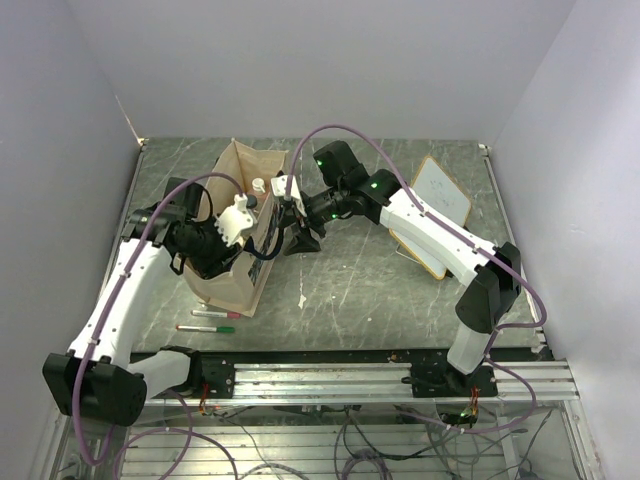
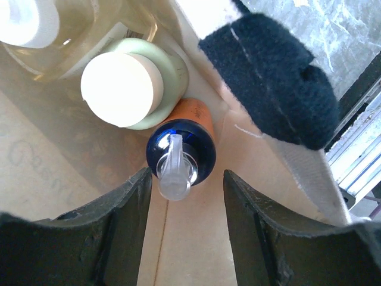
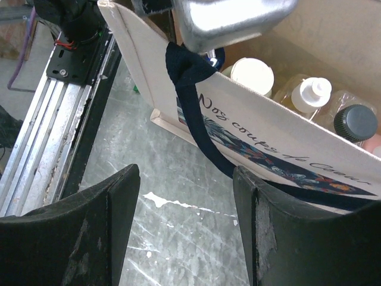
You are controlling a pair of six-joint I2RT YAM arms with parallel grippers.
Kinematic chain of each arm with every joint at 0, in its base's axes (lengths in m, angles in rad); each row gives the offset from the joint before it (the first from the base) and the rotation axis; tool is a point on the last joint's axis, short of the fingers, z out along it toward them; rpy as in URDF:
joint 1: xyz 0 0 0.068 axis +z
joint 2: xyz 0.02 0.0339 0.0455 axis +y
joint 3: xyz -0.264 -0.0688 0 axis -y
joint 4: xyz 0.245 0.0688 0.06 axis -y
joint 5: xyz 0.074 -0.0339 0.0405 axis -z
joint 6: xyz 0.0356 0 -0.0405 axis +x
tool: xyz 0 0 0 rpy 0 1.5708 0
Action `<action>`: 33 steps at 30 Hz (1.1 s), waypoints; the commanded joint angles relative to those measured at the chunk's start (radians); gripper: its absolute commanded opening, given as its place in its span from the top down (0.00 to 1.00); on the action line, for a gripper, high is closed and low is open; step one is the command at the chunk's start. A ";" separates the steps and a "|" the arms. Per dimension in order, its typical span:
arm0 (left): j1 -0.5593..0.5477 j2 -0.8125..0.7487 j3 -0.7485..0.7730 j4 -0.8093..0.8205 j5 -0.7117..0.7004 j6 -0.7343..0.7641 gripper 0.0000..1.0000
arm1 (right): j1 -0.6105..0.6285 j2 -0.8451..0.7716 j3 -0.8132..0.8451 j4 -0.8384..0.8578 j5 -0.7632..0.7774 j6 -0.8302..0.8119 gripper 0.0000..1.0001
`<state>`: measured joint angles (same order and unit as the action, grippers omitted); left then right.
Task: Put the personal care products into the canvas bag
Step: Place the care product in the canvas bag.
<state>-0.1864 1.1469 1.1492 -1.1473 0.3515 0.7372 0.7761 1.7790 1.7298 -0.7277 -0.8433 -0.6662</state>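
Where the left wrist view looks down into the canvas bag (image 2: pixel 196 238), the left gripper (image 2: pixel 187 176) stands parted at lower centre, its fingers either side of the orange bottle (image 2: pixel 193 146) and clear of it. Beyond, toward upper left, the green bottle (image 2: pixel 122 89) touches the orange one. The right gripper (image 3: pixel 186 173) is spread wide over the table (image 3: pixel 178 238), clamping nothing. The bag's navy strap (image 3: pixel 193 113) hangs beyond it.

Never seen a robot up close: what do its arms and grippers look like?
The left arm and right arm have white shells, black joints, green lights and purple cables. The left gripper and right gripper each have two black fingers.
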 commanded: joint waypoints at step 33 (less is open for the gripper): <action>0.004 -0.073 0.352 -0.247 0.022 0.133 0.34 | 0.003 -0.059 -0.030 -0.013 0.010 -0.013 0.36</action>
<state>-0.1867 1.0771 1.4521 -1.2648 0.3519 0.7822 0.7761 1.7622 1.7103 -0.7319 -0.8375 -0.6708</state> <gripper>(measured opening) 0.655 0.638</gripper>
